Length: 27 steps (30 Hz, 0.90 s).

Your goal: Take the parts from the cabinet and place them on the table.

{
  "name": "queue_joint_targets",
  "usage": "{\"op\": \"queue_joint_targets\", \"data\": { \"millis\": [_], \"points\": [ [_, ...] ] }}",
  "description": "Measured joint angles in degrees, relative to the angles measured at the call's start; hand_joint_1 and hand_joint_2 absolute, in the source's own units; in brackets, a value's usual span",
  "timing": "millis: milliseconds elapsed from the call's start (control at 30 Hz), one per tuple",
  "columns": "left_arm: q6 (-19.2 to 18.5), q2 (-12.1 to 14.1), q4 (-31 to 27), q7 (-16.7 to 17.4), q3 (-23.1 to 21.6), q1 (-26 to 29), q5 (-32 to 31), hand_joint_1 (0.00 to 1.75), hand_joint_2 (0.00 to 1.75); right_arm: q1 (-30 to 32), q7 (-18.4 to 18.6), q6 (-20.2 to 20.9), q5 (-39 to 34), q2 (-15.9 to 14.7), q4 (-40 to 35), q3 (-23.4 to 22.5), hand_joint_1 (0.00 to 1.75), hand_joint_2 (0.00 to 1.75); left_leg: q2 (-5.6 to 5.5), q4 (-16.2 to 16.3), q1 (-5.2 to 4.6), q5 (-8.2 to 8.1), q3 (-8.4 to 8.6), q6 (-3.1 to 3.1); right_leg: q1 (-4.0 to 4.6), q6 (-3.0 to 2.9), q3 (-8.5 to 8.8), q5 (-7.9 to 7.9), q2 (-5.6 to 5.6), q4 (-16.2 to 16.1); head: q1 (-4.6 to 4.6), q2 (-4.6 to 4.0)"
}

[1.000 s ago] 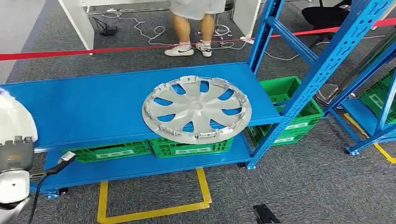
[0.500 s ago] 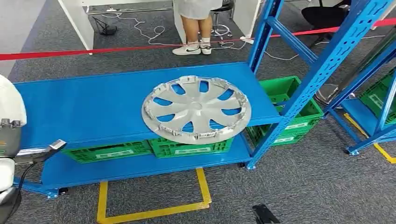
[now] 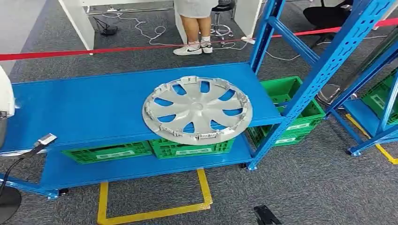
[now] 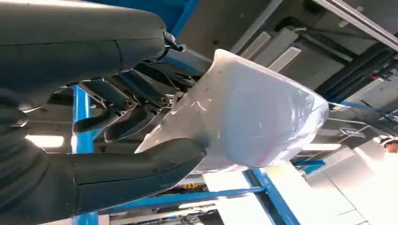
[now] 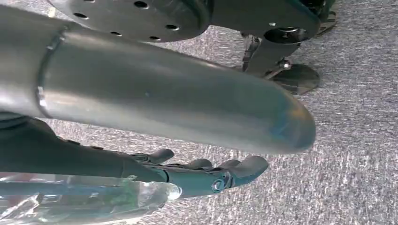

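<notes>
Grey carpeted workshop floor (image 3: 305,187) with yellow tape marks and a red barrier tape across the back; a person's legs stand beyond it. Blue steel rack (image 3: 324,65) of perforated uprights, its flat blue shelf (image 3: 84,108) serving as the table top, green plastic crates (image 3: 192,149) beneath and to the side. On the shelf, toward its right half, lies a round silver hubcap (image 3: 197,110): spoked, moulded plastic by the look, clips round the rim, its near edge just overhanging the shelf front. Left hand (image 4: 117,140) in the left wrist view: thick grey thumb and dark fingers (image 4: 126,119) closed around a smooth, glossy white part (image 4: 248,122), rounded and shell-like, thin-walled at its lip; what the part is exactly, cannot tell. Right hand (image 5: 197,176) in the right wrist view hangs toward the carpet, fingers nearly straight and slightly apart, holding nothing; clear crinkled plastic film sits beside the wrist. Judgement: carry step, white part in hand, not yet set down. Next move calls for bringing the left hand over the bare left half of the shelf, lowering level, and releasing well apart from the hubcap; glossy surface may slip in the grasp
</notes>
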Motion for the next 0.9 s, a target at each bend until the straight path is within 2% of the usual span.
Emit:
{"op": "queue_joint_targets", "data": {
  "millis": [267, 433, 533, 567, 600, 633, 700, 733, 767, 800, 833, 867, 900],
  "points": [
    [0.2, 0.6, -1.3, 0.0, 0.3, 0.3, 0.0, 1.75, 1.75, 0.0, 0.0, 0.0, -0.1, 0.0, 0.0, 0.0, 0.0, 0.0, 0.0, 0.0, 0.0, 0.0, 0.0, 0.0, 0.0, 0.0, 0.01, 0.0, 0.0, 0.0, 0.02, 0.0],
    [1.9, -0.1, -1.3, 0.0, 2.1, 2.6, 0.0, 1.75, 1.75, 0.0, 0.0, 0.0, -0.2, 0.0, 0.0, 0.0, 0.0, 0.0, 0.0, 0.0, 0.0, -0.01, 0.0, -0.01, 0.0, 0.0, 0.0, 0.0, 0.0, 0.0, 0.02, 0.0],
    [3.1, -1.2, -1.3, 0.0, 3.7, 4.8, 0.0, 1.75, 1.75, -0.1, 0.1, -0.1, -0.2, 0.1, 0.0, 0.0, 0.0, 0.0, -0.01, 0.1, -0.33, 0.09, -0.06, 0.78, -0.41, 0.67, 0.11, 0.47, 0.0, -0.5, -0.02, 0.02],
    [3.5, -1.6, -1.3, 0.0, 4.3, 5.5, 0.0, 1.75, 1.75, -0.1, 0.3, -0.2, -0.3, 0.1, 0.0, 0.0, 0.0, 0.0, 0.06, -0.8, -0.08, 0.62, 0.19, 1.18, -0.27, 0.91, 0.11, 0.53, 0.03, -0.5, 0.0, 0.02],
    [3.8, -2.2, -1.2, 0.0, 4.9, 6.1, 0.0, 1.75, 1.75, -0.1, 0.5, -0.4, -0.3, 0.1, 0.0, 0.0, 0.0, 0.0, 0.35, -1.5, 0.19, 1.05, 0.54, 1.24, -0.32, 0.98, -0.52, -0.36, 0.0, 0.2, 0.04, 0.0],
    [4.2, -2.7, -1.1, 0.0, 5.5, 6.5, 0.0, 1.75, 1.75, -0.1, 0.6, -0.4, -0.3, 0.1, 0.0, 0.0, 0.0, 0.0, 0.39, -1.6, 0.28, 1.16, 0.5, 1.43, -0.32, 1.17, -1.49, -2.26, -0.06, 2.4, 0.18, 0.0],
    [4.9, -3.9, -0.6, 0.0, 6.2, 7.7, 0.0, 1.75, 1.75, -0.1, 0.9, -0.6, -0.3, 0.1, 0.0, 0.0, 0.0, 0.0, 0.44, -1.5, 0.32, 1.21, 0.33, 1.43, -0.64, 1.52, -5.5, -6.68, -0.07, 11.7, 0.26, 0.02],
    [5.0, -4.5, -0.3, 0.0, 6.2, 8.2, 0.0, 1.75, 1.75, -0.1, 1.0, -0.6, -0.4, 0.1, 0.0, 0.0, 0.0, 0.0, 0.46, -1.5, 0.33, 1.26, 0.27, 1.35, -0.8, 1.77, -7.31, -8.11, -0.08, 15.8, 0.26, 0.0],
    [5.0, -5.0, 0.0, 0.0, 6.3, 8.8, 0.0, 1.75, 1.75, 0.0, 1.0, -0.6, -0.4, 0.1, 0.0, 0.0, 0.0, 0.0, 0.46, -1.4, 0.42, 1.35, 0.22, 1.2, -1.0, 1.95, -8.2, -8.24, -0.08, 17.7, 0.31, 0.0],
    [5.2, -5.5, 0.3, 0.0, 6.3, 9.2, 0.0, 1.75, 1.75, 0.0, 1.0, -0.7, -0.4, 0.1, 0.0, 0.0, 0.0, 0.0, 0.45, -1.4, 0.61, 1.43, 0.21, 1.03, -1.18, 2.21, -7.6, -7.09, -0.09, 16.6, 0.22, 0.02],
    [5.2, -6.0, 0.6, 0.0, 6.4, 9.5, 0.0, 1.75, 1.75, 0.0, 1.1, -0.8, -0.4, 0.1, 0.0, 0.0, 0.0, 0.0, 0.43, -1.4, 0.93, 1.53, 0.21, 0.74, -1.41, 2.54, -5.81, -4.9, -0.09, 13.0, 0.28, 0.02],
    [5.2, -6.2, 0.7, 0.0, 6.6, 9.6, 0.0, 1.75, 1.75, -0.1, 1.0, -0.8, -0.4, 0.0, 0.0, 0.0, 0.0, 0.0, 0.39, -1.3, 1.32, 1.52, 0.19, 0.23, -1.72, 2.83, -3.25, -2.46, -0.09, 8.1, 0.26, 0.0],
    [5.2, -6.5, 0.9, 0.0, 6.8, 9.7, 0.0, 1.75, 1.75, -0.2, 1.0, -0.8, -0.5, 0.0, 0.0, 0.0, 0.0, 0.0, 0.34, -1.0, 1.65, 1.46, 0.14, -0.44, -2.21, 3.38, -0.34, -0.33, -0.06, 2.9, 0.28, 0.02]
  ]
}}
